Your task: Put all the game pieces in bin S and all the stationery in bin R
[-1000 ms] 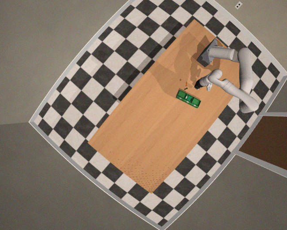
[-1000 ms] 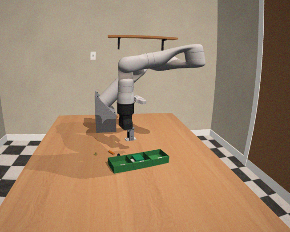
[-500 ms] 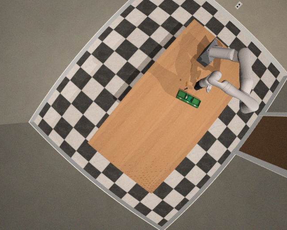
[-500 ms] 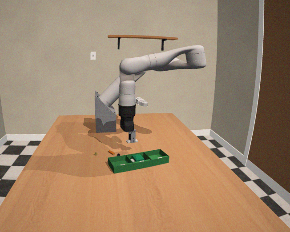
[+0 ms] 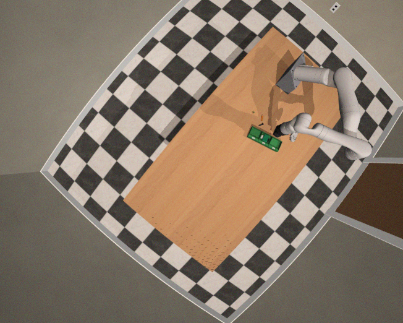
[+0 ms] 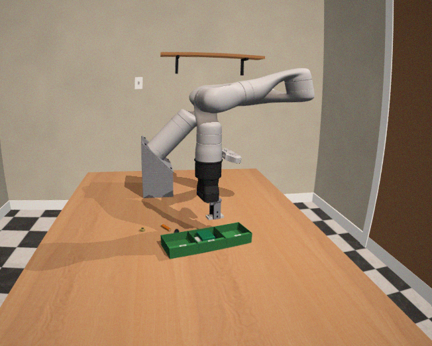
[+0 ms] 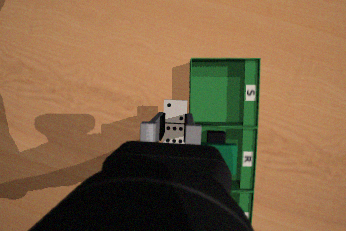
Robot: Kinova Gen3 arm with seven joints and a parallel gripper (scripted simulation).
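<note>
Wrist cam: gripper (image 7: pixel 171 132) is clamped on a white die (image 7: pixel 174 121), dots visible on the face between the fingers, two dots on the top face poking out ahead. Die hangs over bare tabletop (image 7: pixel 90 36), not over any bin.

Key relation: bin S (image 7: pixel 216 91) lies to the right of the die in this view and a bit fwd (up-frame); its near wall is just beside the die but apart, w/ a strip of wood showing between. Bin R (image 7: pixel 235 155) sits directly right of the gripper body and already has a green block-like item (image 7: pixel 226 152) in it, w/ something dark at its far end; can't tell what it is. So the die is level w/ the S/R divider, roughly. Judgement: the coming move needs a sideways shift right plus a small fwd nudge, else the die could land in R or clip the wall.

Exterior cam: gripper (image 6: pixel 214 214) points straight down, behind the green bin row (image 6: pixel 209 246), above rim height as far as I can tell. Left of the row on the tabletop: an orange stick (image 6: pixel 165 227), a small dark bit (image 6: pixel 175 230), a small olive ring-like thing (image 6: pixel 142 229); too small to ID.

Top cam adds little; the die isn't resolvable there.
</note>
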